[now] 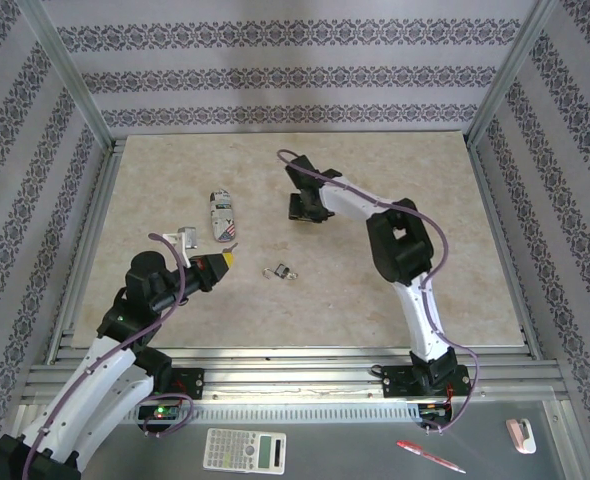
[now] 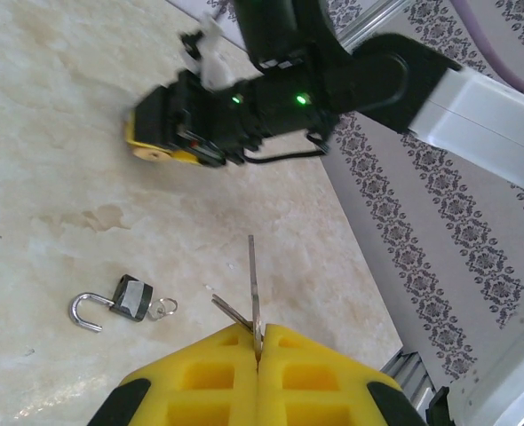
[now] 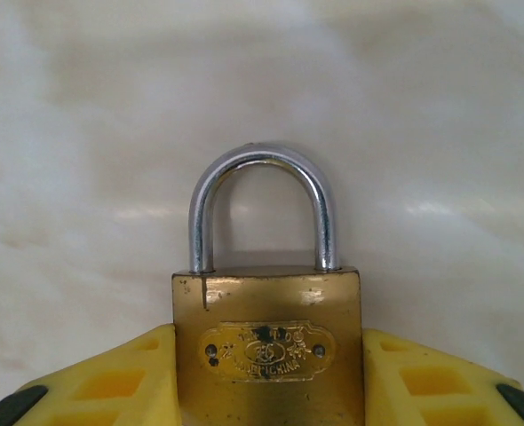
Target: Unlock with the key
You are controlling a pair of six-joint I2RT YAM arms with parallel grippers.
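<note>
L pincer clamped on the key, blade poking out past its tips; elbow bent low. R pincer, arm stretched fwd, grips brass padlock by its sides; plate reads "CHINA", rest blurred. Near L pincer's tip: small grey padlock, shackle open. Beige marbled table, patterned walls.

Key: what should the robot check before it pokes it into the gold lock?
1. Key pinched in left claw: ok.
2. Key tip sticks out free: ok.
3. Gold lock held in right claw: ok.
4. Keyhole turned toward the key: cannot tell.
5. Key close to the lock: not ok, they are apart.
</note>
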